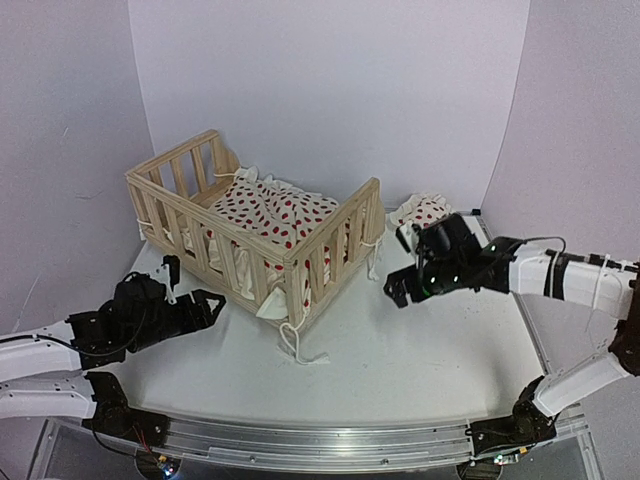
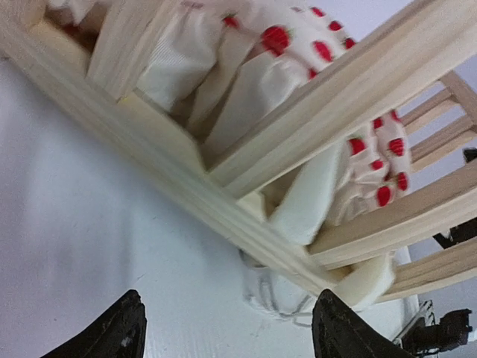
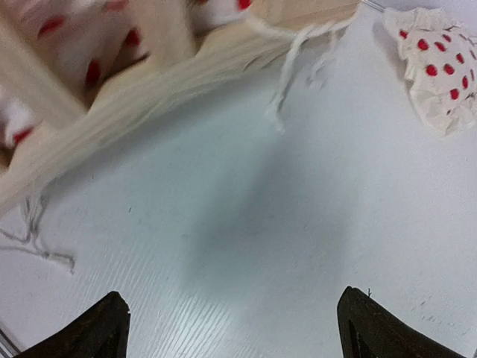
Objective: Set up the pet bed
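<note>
On the white table [image 1: 400, 350], toward its back left, the pet bed [image 1: 215, 228] is placed upright, with the dotted cushion [image 1: 280, 215] laid inside. The left gripper [image 1: 192, 287] is held open and empty near the front rail; the right gripper [image 1: 400, 265], also open and empty, is beside the bed's right end.

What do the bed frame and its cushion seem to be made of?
The frame looks like pale, unpainted wood, perhaps pine: fine grain lines run along the rails. The cushion looks like soft white cloth printed with red dots, probably cotton: it wrinkles and ruffles.
</note>
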Action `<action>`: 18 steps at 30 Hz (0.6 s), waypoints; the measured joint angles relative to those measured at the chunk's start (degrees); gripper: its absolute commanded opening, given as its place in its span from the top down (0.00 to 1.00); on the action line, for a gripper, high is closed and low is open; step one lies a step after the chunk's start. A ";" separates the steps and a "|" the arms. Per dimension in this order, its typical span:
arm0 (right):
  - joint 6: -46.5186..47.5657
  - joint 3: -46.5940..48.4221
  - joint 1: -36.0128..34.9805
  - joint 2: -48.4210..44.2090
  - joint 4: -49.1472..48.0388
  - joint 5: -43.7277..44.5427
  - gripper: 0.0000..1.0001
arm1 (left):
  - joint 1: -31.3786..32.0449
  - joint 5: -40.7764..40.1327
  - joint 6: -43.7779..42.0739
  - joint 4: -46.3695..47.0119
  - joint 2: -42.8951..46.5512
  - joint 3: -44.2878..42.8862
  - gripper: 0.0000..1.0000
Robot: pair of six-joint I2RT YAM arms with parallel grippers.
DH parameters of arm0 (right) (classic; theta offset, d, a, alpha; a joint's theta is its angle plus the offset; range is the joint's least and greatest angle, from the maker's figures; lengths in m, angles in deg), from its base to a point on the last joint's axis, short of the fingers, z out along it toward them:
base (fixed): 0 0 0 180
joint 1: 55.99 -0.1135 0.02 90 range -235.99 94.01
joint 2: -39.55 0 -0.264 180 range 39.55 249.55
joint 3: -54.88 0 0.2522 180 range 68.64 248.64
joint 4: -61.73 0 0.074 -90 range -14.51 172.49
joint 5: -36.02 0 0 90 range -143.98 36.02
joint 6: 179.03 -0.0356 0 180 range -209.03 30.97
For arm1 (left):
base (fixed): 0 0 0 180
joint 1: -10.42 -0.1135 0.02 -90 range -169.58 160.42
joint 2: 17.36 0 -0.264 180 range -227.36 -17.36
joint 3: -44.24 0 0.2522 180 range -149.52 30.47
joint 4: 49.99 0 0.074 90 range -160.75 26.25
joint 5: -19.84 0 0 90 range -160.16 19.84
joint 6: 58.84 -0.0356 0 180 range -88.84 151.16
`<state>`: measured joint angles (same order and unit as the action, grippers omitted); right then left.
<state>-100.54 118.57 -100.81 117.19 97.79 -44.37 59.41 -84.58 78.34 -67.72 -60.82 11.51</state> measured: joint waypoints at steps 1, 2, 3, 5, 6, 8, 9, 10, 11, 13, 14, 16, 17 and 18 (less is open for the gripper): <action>1.53 2.56 3.96 0.46 0.57 -2.80 0.02 | 0.00 0.33 -0.79 -1.20 0.90 -1.84 0.26; 3.15 5.81 6.88 1.55 1.03 -6.54 0.02 | 0.00 0.83 -1.27 -2.01 1.57 -3.37 0.27; 3.96 7.41 10.27 2.32 0.87 -8.33 0.02 | 0.00 1.57 -1.92 -2.58 2.23 -4.70 0.27; 7.74 13.97 16.24 6.75 1.18 -15.80 0.02 | 0.00 3.48 -2.80 -3.61 3.58 -6.10 0.27; 9.57 17.44 18.36 9.46 0.94 -19.19 0.02 | 0.00 4.24 -3.08 -3.72 4.22 -6.19 0.26; 12.72 23.61 21.49 14.47 0.13 -25.86 0.02 | 0.02 6.99 -3.93 -4.79 6.21 -6.19 0.27; 14.08 26.27 22.91 16.70 -0.26 -29.59 0.02 | 0.02 8.48 -4.28 -5.11 7.34 -6.19 0.26; 15.34 28.76 24.30 18.69 -0.35 -33.46 0.02 | 0.00 10.19 -4.68 -5.18 8.52 -6.19 0.26; 16.48 30.82 25.24 20.24 -0.20 -36.63 0.02 | 0.00 11.61 -4.98 -5.16 9.64 -6.19 0.26; 20.35 35.69 26.95 23.85 -0.39 -43.74 0.02 | 0.00 14.60 -5.44 -5.05 12.72 -6.19 0.25; 22.64 37.22 27.65 25.03 -0.57 -46.60 0.02 | 0.00 15.69 -5.57 -4.98 14.14 -6.19 0.25; 26.38 39.10 28.57 26.60 -0.15 -51.28 0.02 | 0.00 17.14 -5.70 -5.07 16.33 -6.51 0.26; 28.00 40.39 28.74 27.65 0.15 -53.66 0.02 | 0.00 17.31 -5.70 -5.03 16.59 -6.88 0.27; 29.24 41.97 28.74 28.87 0.26 -55.93 0.02 | 0.00 17.35 -5.35 -5.57 16.35 -8.07 0.28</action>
<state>-71.29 160.53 -72.07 146.07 98.06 -100.31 59.41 -67.22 72.98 -73.29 -44.47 3.45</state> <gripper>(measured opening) 0.984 0.742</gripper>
